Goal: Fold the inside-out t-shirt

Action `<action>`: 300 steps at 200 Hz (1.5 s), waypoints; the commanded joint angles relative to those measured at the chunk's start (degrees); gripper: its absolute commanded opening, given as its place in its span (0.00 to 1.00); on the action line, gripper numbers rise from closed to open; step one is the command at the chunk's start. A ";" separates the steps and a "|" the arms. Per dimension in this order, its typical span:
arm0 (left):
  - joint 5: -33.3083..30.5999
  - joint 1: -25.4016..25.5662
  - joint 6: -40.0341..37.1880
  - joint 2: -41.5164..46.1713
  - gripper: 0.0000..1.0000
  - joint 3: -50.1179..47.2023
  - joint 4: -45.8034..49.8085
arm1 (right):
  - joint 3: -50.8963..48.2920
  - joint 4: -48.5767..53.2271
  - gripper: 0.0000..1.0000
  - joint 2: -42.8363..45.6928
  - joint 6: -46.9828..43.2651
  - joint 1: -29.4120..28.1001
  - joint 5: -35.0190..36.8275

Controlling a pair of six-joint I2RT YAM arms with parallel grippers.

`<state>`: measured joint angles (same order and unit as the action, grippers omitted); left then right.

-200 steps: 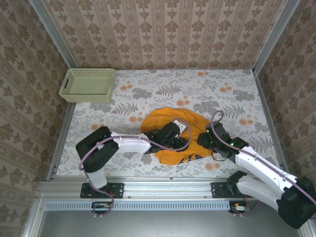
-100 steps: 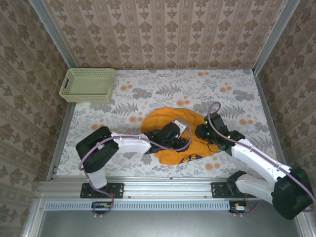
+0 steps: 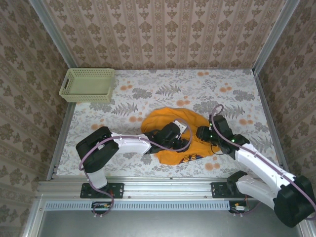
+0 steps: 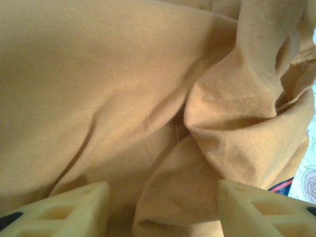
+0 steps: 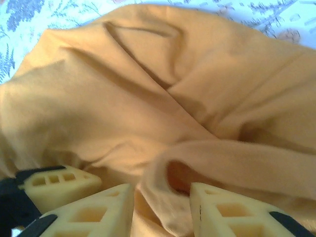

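The shirt [image 3: 163, 121] lies crumpled in a rough heap on the flowered bench [image 3: 237, 94], in its near half and about midway between the side walls. Most of what faces up is plain orange; a bit of dark lettering [image 3: 190, 158] peeks out at the edge nearest the arm bases.

Our left hand [image 3: 183, 129] reaches in from the left and sits on top of the heap, near its middle. In the left wrist view this hand [image 4: 163, 217] is released: its two pale fingers [image 4: 74, 207] stand wide apart, pressed down among the folds, and a thick ridge of cloth rises between them without being pinched.

Our right hand [image 3: 202, 133] meets the shirt at its right side, close to the left hand. In the right wrist view this hand [image 5: 160, 212] has its fingers [image 5: 237, 212] set closer together, with a rolled edge of cloth lying in the gap. We cannot tell whether they are clamped on it or only straddle it.

A pale green basket [image 3: 88, 85] stands at the far left corner of the bench, well apart from the shirt.
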<state>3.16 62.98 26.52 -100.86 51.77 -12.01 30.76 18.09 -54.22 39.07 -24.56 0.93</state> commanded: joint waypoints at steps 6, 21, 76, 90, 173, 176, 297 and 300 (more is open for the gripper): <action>0.39 0.31 -0.90 -0.04 0.59 0.08 0.21 | -4.14 -1.88 0.40 1.88 -4.47 0.29 -1.15; 0.53 0.33 -0.87 -0.13 0.59 0.36 0.39 | -4.88 -4.59 0.40 0.95 -5.34 0.18 -3.32; 0.31 0.32 -0.69 -0.13 0.59 0.38 0.65 | -3.92 -9.30 0.35 -2.77 -7.58 0.20 -4.70; 0.33 0.37 -0.60 -0.13 0.59 0.27 0.59 | -3.48 -8.97 0.35 -3.80 -7.78 0.13 -3.82; -0.08 0.32 -0.72 -0.22 0.59 0.15 0.63 | -2.29 -7.30 0.28 -4.83 -8.26 -0.93 -4.26; -0.13 0.30 -0.73 -0.22 0.59 0.13 0.62 | -2.19 -7.06 0.27 -4.75 -8.23 -1.05 -4.34; -4.19 0.39 -0.59 -2.76 0.57 1.70 4.30 | 11.85 26.71 0.00 1.06 -0.63 -1.84 6.76; -4.40 0.45 -0.59 -2.85 0.57 1.74 4.39 | 12.53 27.79 0.00 0.71 -0.66 -1.89 7.42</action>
<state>1.02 62.98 26.55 -102.30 51.94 -10.55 37.98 32.38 -51.77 35.88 -26.15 1.72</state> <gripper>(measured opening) 0.583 0.065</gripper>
